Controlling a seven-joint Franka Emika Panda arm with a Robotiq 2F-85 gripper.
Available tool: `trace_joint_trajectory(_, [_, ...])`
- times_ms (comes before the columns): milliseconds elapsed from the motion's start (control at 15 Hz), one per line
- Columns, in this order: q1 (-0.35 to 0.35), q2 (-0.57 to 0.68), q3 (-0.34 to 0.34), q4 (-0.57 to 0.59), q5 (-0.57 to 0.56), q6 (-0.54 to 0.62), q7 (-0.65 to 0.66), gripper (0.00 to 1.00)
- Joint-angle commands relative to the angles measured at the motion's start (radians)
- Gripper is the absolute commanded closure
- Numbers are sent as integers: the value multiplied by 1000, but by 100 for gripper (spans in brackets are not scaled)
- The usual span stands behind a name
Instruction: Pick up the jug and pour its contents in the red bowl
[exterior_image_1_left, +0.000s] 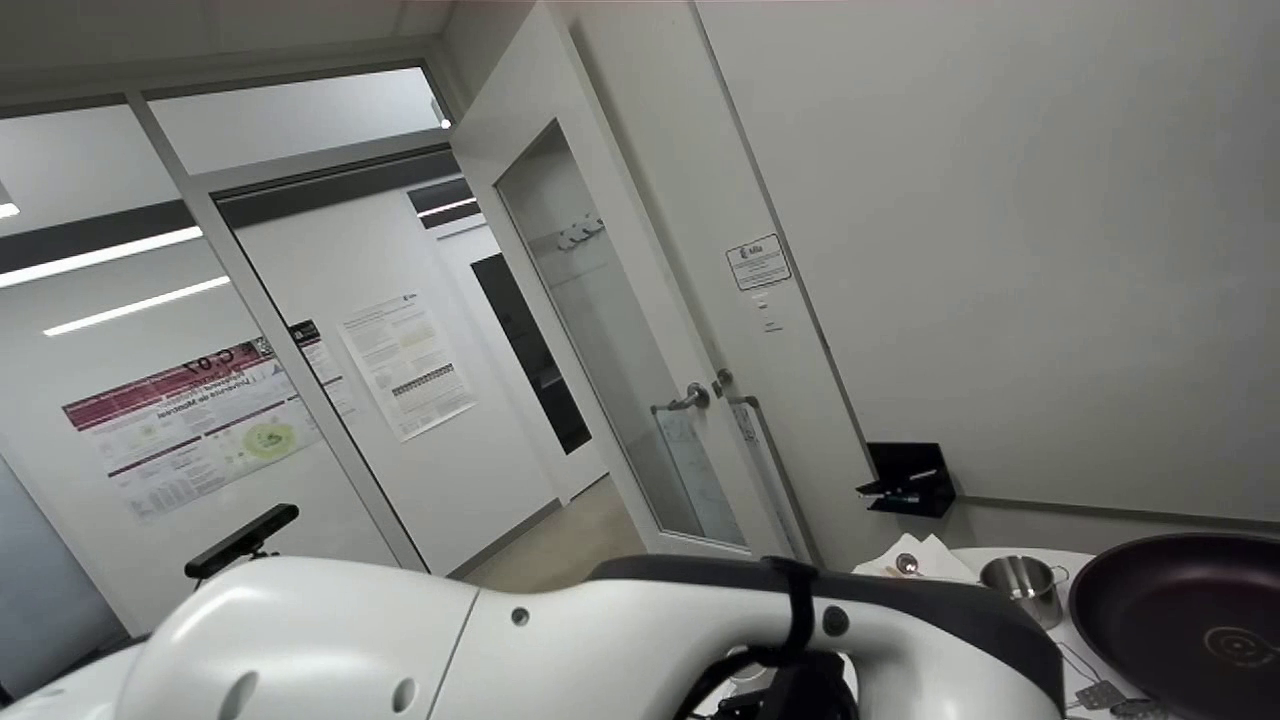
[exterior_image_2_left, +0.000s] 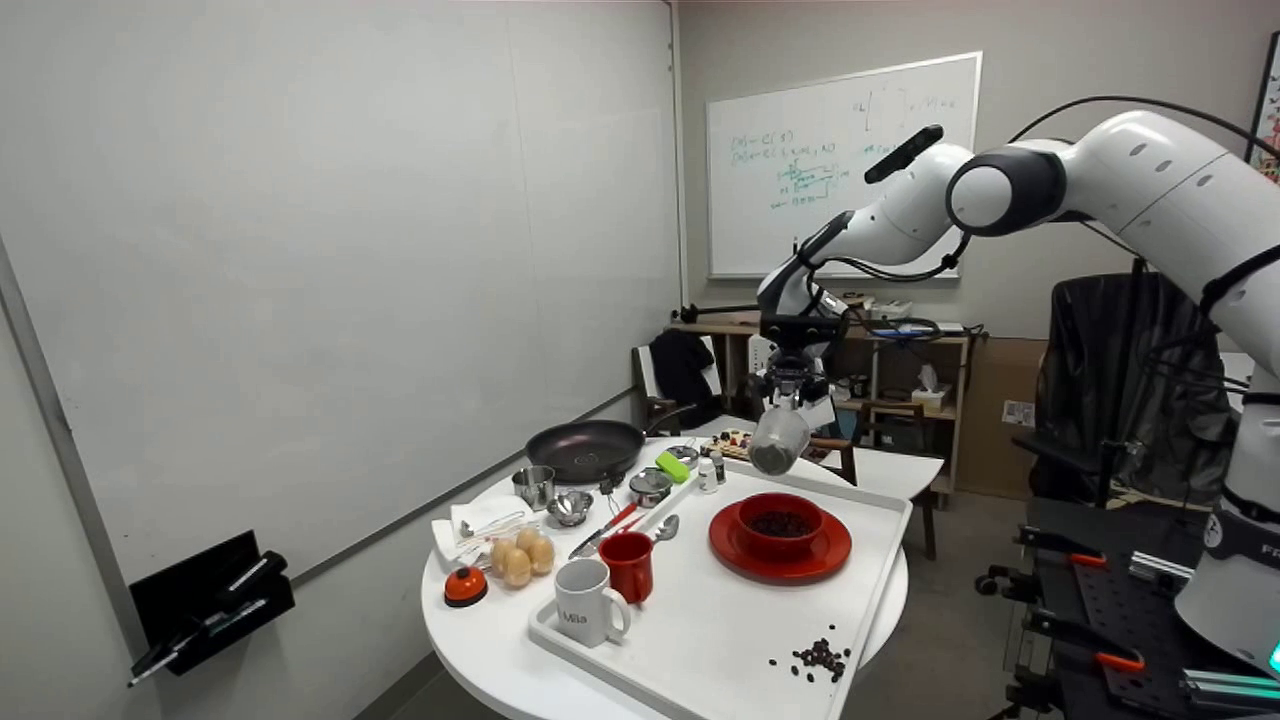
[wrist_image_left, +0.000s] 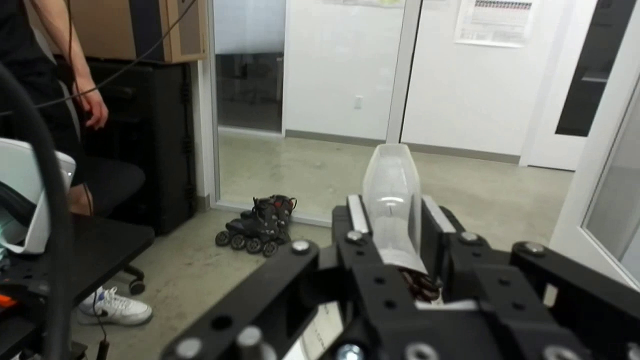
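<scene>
The clear jug hangs in the air above the red bowl in an exterior view. It looks tilted, with a greyish round end facing down; dark beans can be made out inside it in the wrist view. My gripper is shut on the jug. In the wrist view the gripper has the jug's clear handle between its pads, and the fingers hide much behind them. Dark beans lie in the red bowl, which stands on a red plate. The jug is out of frame in an exterior view.
A white tray bears the plate, a red mug, a white mug and spilled beans. A dark pan, steel bowls, eggs and small bottles stand around. A person is at the left.
</scene>
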Motion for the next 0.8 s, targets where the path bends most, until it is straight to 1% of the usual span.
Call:
trace_joint_trajectory(0, [-43,101,-10,117,103,-102,80,93])
trace_joint_trajectory(267, [-73,147,-15,162,182,-121,133,93])
trace_joint_trajectory(733, [-97,185,-5,203,254,-140,192,93])
